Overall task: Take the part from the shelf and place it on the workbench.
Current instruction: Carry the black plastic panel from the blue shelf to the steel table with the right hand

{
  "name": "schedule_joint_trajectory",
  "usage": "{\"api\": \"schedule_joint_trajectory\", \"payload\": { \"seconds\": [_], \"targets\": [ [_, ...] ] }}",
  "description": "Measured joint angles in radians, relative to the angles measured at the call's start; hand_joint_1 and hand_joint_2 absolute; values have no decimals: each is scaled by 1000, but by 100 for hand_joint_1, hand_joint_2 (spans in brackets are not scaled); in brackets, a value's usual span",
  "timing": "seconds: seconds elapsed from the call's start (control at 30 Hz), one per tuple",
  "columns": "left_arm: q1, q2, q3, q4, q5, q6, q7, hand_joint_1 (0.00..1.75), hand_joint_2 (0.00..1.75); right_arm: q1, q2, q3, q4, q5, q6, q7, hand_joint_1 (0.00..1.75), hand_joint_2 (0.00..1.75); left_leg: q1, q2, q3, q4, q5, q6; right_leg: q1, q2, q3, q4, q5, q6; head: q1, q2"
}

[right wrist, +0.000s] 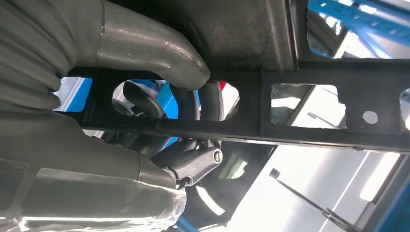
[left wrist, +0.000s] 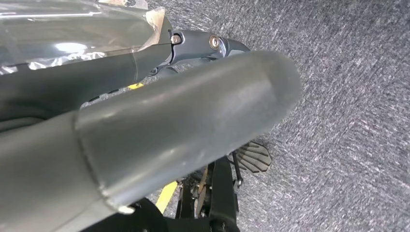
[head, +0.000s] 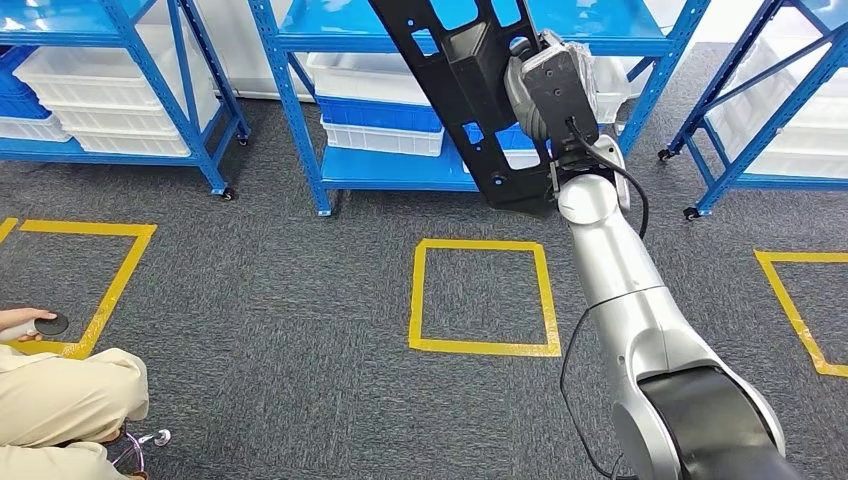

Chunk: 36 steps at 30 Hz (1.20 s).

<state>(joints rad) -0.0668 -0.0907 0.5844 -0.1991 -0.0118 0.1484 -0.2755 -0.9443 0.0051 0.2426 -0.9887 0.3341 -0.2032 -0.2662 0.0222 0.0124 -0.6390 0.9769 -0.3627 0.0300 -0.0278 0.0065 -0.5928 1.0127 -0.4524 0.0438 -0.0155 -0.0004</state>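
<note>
A long black plastic part [head: 470, 90] with cut-out windows hangs tilted in front of the middle blue shelf [head: 400, 170], its lower end over the carpet. My right hand [head: 540, 90] grips it from the side, arm raised. In the right wrist view the thumb [right wrist: 159, 50] lies over the part's black frame [right wrist: 300, 104] and dark fingers [right wrist: 193, 104] pass through an opening. My left hand [left wrist: 159, 130] hangs over the grey carpet with nothing held; how its fingers lie is not clear.
Blue shelves with white bins [head: 110, 80] stand at the back left and right [head: 790, 110]. Yellow tape squares [head: 480, 295] mark the grey carpet. A person [head: 60, 400] in beige crouches at the lower left, a hand on a dark disc [head: 50, 324].
</note>
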Motion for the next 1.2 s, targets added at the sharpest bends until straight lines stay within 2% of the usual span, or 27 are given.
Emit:
{"api": "schedule_joint_trajectory", "payload": {
  "seconds": [0.03,0.1,0.13,0.17,0.2,0.23,0.27,0.3,0.33,0.4,0.47,0.5,0.57,0.63,0.67,0.7,0.73,0.77,0.83,0.87,0.9,0.97,1.0,1.03,1.1,1.17,1.2],
  "targets": [
    [-1,-2,1,0,0,0,0,0,0,-3,0,-1,4,-7,3,-4,175,175,3,7,8,-17,9,5,3,-1,-14,29,-17,-3,1,0],
    [-2,-5,6,0,0,1,1,0,0,-10,-1,-4,14,-16,6,-10,175,175,8,18,13,-32,17,10,1,-2,-69,146,-75,-12,4,0],
    [-2,-6,9,0,0,1,2,0,0,-11,-2,-5,20,-19,7,-11,175,175,8,24,11,-31,19,9,-1,-2,-97,209,-99,-12,4,0],
    [-2,-7,12,0,0,1,2,0,0,-10,-3,-5,25,-21,7,-12,175,175,9,29,9,-31,19,8,-3,-3,-113,249,-112,-7,5,0],
    [-2,-9,14,0,0,1,2,0,0,-10,-4,-6,30,-22,7,-12,175,175,10,35,6,-29,20,5,-6,-4,-113,253,-110,2,5,0],
    [-1,-10,16,0,0,1,3,0,0,-10,-5,-6,34,-22,7,-12,175,175,13,42,3,-25,20,0,-9,-9,-91,215,-93,14,5,0],
    [-1,-12,16,0,0,0,3,0,0,-11,-6,-6,36,-22,7,-13,175,175,16,50,-1,-18,19,-6,-13,-20,-54,148,-69,27,5,0],
    [-1,-12,17,0,0,0,3,0,0,-14,-6,-7,37,-23,6,-14,175,175,16,57,-6,-7,15,-16,-14,-38,-22,85,-48,36,6,0],
    [-1,-11,18,0,0,-1,3,0,0,-17,-5,-8,38,-23,5,-15,175,175,16,64,-12,6,10,-26,-13,-53,4,37,-33,37,7,0],
    [-1,-10,21,0,-2,-2,2,0,0,-21,-6,-11,41,-25,1,-18,175,175,13,77,-18,24,4,-42,-10,-59,13,17,-25,19,7,0],
    [0,-13,22,0,-3,-3,1,0,0,-22,-9,-14,44,-28,-4,-19,175,175,20,85,-19,30,1,-50,-11,-34,6,24,-19,-3,2,0],
    [1,-13,23,0,-4,-2,2,0,0,-22,-11,-14,45,-30,-6,-20,175,175,24,75,-23,41,-13,-52,-11,-24,3,25,-14,-10,2,0],
    [1,-14,23,0,-8,-1,2,0,0,-22,-13,-15,48,-31,-9,-22,175,175,27,32,-51,119,-76,-54,-9,-3,-4,25,-6,-24,-1,0],
    [3,-14,24,0,-10,0,2,0,0,-20,-14,-15,52,-35,-11,-24,175,175,21,1,-101,252,-150,-48,-2,18,-10,25,0,-33,-5,0],
    [3,-14,24,0,-11,0,2,0,0,-17,-15,-15,55,-37,-11,-25,175,175,16,-4,-120,305,-171,-42,4,30,-13,26,2,-36,-6,0],
    [4,-14,25,0,-11,1,3,0,0,-14,-17,-15,57,-39,-11,-26,175,175,11,-7,-124,323,-173,-34,10,43,-16,26,4,-40,-6,0],
    [4,-14,25,0,-11,1,4,0,0,-12,-18,-15,59,-42,-11,-28,175,175,6,-11,-111,308,-160,-21,16,57,-18,26,7,-43,-6,0],
    [4,-14,26,0,-12,1,5,0,0,-13,-19,-16,60,-45,-11,-31,175,175,-2,-24,-78,251,-132,-4,21,71,-18,25,8,-45,-6,0],
    [4,-11,27,1,-14,1,6,0,0,-16,-22,-17,61,-51,-12,-38,175,175,-10,-77,-9,131,-93,34,25,95,-21,25,13,-46,-1,0],
    [4,-8,28,1,-16,1,7,0,0,-18,-23,-17,62,-54,-13,-41,175,175,-14,-97,12,93,-85,47,21,106,-23,24,16,-43,0,0],
    [4,-6,28,1,-17,2,8,0,0,-18,-24,-18,63,-57,-14,-43,175,175,-17,-105,19,80,-87,54,15,116,-26,23,19,-39,1,0],
    [2,-5,28,0,-19,2,10,0,0,-14,-29,-21,64,-60,-16,-44,175,175,-24,-82,31,58,-77,58,10,136,-30,15,27,-27,-4,0],
    [1,-5,28,0,-20,1,10,0,0,-13,-32,-24,64,-60,-16,-44,175,175,-22,-67,40,38,-69,55,12,123,-36,16,27,-23,-5,0],
    [1,-5,28,0,-21,1,10,0,0,-14,-36,-26,64,-61,-17,-44,175,175,-20,-51,49,17,-60,53,16,97,-46,29,18,-20,-1,0],
    [3,-6,28,0,-22,1,10,0,0,-18,-40,-29,64,-62,-18,-45,175,175,-16,-18,60,-7,-48,46,17,31,-90,113,-25,-19,6,0],
    [4,-7,28,1,-26,0,11,0,0,-15,-42,-31,65,-64,-21,-44,175,175,-16,13,58,-8,-47,44,8,8,-142,225,-67,-12,9,0],
    [4,-8,28,1,-29,0,11,0,0,-11,-44,-31,65,-64,-23,-44,175,175,-14,28,57,-8,-48,41,3,3,-153,251,-73,-3,9,0]
  ]
}}
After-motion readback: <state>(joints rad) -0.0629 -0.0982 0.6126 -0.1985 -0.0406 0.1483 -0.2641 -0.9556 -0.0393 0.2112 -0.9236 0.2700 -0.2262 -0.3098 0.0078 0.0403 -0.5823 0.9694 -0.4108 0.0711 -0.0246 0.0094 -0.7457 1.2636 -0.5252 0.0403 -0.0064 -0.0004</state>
